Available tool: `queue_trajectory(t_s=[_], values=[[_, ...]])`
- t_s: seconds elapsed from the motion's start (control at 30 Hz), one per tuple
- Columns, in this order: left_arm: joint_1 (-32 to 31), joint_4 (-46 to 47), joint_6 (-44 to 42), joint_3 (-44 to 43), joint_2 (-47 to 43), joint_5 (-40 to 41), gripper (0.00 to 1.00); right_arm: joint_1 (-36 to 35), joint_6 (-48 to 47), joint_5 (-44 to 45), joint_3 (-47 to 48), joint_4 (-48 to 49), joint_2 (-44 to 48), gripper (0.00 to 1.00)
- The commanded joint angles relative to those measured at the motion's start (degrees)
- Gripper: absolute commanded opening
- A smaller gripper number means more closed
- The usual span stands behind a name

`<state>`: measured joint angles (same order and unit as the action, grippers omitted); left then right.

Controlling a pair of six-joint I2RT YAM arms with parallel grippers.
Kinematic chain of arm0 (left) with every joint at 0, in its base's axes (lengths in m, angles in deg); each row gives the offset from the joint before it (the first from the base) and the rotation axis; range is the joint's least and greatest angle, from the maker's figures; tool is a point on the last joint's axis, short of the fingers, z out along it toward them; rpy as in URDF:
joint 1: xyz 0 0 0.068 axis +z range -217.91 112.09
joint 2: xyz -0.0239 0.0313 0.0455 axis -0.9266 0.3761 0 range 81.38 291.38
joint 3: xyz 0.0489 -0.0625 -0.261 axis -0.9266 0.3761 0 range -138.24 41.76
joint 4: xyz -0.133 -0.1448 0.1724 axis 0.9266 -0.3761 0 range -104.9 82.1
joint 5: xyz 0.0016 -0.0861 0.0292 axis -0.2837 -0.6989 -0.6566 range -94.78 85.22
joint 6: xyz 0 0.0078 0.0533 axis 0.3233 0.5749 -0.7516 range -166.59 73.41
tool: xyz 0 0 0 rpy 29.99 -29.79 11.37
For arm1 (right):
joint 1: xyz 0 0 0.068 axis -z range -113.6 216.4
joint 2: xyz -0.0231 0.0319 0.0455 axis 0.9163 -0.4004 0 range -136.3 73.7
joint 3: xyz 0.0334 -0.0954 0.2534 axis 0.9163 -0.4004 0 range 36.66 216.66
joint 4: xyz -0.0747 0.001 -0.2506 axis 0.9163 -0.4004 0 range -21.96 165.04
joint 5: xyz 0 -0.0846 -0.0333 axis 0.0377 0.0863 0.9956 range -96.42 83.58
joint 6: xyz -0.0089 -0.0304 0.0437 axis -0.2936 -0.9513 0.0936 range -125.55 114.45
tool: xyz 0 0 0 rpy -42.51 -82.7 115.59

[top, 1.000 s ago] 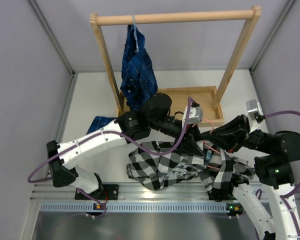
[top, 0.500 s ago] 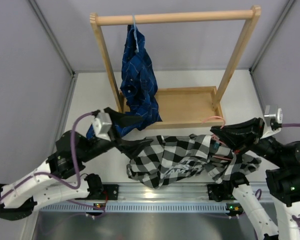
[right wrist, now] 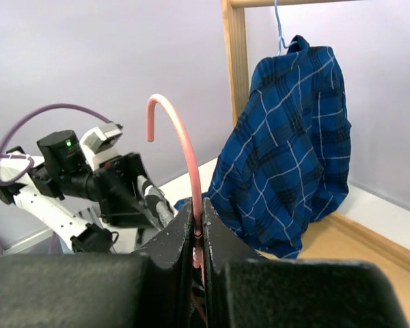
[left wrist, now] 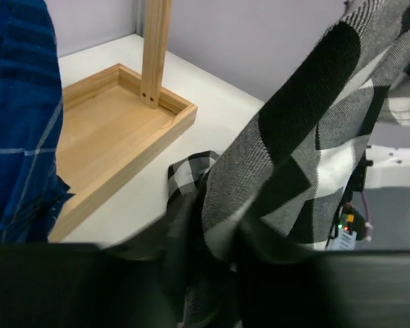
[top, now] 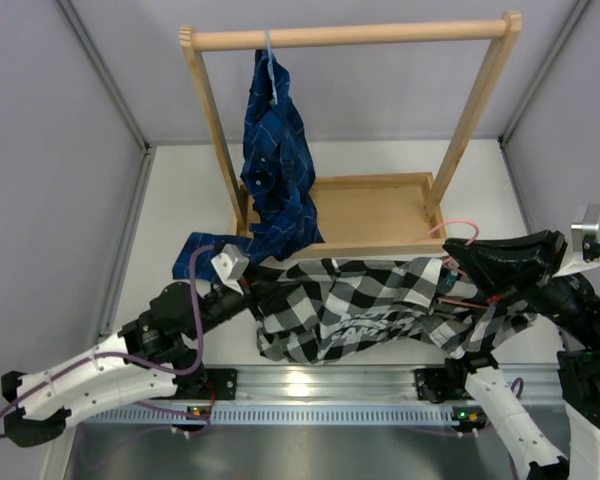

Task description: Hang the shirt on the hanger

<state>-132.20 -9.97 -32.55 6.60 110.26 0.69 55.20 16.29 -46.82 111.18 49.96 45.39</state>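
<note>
The shirt (top: 350, 300) lies before the tray (top: 370, 215) (perhaps touching it), hanger (right wrist: 186, 147) at its right.

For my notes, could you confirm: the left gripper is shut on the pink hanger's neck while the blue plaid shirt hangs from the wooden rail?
Not quite: it is the right gripper shut on the neck of the pink hanger, as the right wrist view shows. The blue plaid shirt does hang from the wooden rail.
</note>
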Motion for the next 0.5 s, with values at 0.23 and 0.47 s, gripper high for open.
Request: queue_trajectory(t_s=[0.23,0.47], values=[[-0.13,-4.86,14.67,-1.58,3.47,38.69,0.00,-0.66,-4.61,14.62,3.00,-5.77,0.62,0.00],[-0.13,-6.73,19.01,1.93,-1.82,42.08,0.00,-0.75,-4.53,16.33,1.07,-5.77,0.02,0.00]])
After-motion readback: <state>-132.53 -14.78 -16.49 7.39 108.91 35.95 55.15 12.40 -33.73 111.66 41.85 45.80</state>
